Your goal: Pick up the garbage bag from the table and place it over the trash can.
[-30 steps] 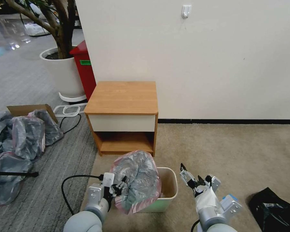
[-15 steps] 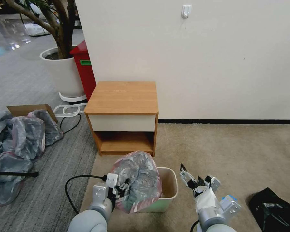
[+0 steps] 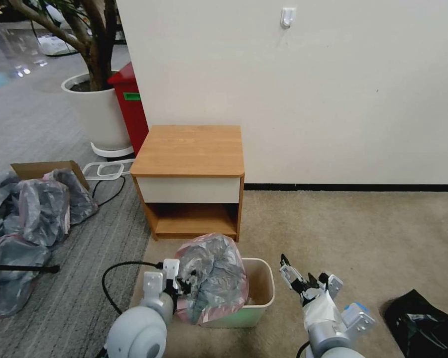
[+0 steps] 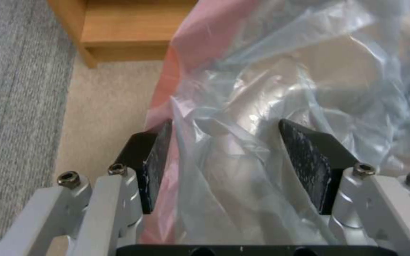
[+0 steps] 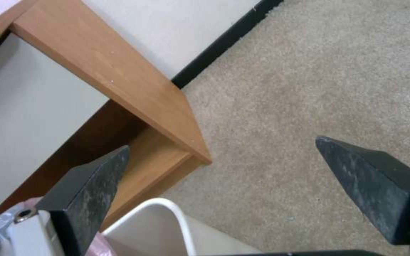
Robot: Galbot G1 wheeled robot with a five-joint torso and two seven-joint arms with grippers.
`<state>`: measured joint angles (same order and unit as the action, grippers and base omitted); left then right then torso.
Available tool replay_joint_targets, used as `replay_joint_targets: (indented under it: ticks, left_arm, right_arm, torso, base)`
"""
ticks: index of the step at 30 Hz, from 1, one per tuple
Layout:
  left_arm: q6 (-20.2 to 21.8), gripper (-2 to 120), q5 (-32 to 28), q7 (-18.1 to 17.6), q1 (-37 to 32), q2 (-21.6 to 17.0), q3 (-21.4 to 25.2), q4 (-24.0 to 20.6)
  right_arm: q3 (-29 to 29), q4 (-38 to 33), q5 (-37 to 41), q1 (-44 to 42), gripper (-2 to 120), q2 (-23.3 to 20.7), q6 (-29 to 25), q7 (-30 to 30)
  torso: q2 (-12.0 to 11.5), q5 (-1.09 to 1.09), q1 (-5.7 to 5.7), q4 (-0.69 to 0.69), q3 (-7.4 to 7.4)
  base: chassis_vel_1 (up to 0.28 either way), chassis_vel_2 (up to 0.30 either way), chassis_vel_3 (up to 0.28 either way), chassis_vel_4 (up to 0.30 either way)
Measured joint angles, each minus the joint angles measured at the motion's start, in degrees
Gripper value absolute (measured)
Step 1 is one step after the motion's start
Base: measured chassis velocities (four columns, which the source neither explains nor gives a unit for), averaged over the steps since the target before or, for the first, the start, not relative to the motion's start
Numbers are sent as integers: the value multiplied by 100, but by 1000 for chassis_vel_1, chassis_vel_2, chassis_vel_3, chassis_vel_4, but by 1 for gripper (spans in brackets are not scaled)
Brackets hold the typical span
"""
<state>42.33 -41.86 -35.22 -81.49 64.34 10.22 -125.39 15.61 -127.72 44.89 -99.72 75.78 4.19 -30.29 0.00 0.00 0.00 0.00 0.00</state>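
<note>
Garbage bag [image 3: 211, 278] hides trash can [image 3: 264, 293] left half.

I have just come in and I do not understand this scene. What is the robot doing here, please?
The robot is putting a garbage bag on the trash can in front of the table. The left gripper is open with bag plastic between its fingers, and the bag is bunched over the can's left side. The can's right side is uncovered. The right gripper is open, beside the can, holding nothing.
</note>
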Motion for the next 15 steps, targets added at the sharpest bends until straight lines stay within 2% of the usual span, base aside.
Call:
replay_joint_targets:
  ticks: [5,15]
  left_arm:
    - [-3,61,-60,-130,161,12,-180,169]
    - [-11,61,-270,-442,19,46,-299,186]
  right_arm:
    - [-12,35,-8,14,100,7,-1,-4]
    - [-14,93,-8,97,100,18,1,-9]
  torso:
    - [0,0,0,0,0]
    - [0,0,0,0,0]
  base:
    - [0,0,0,0]
    - [0,0,0,0]
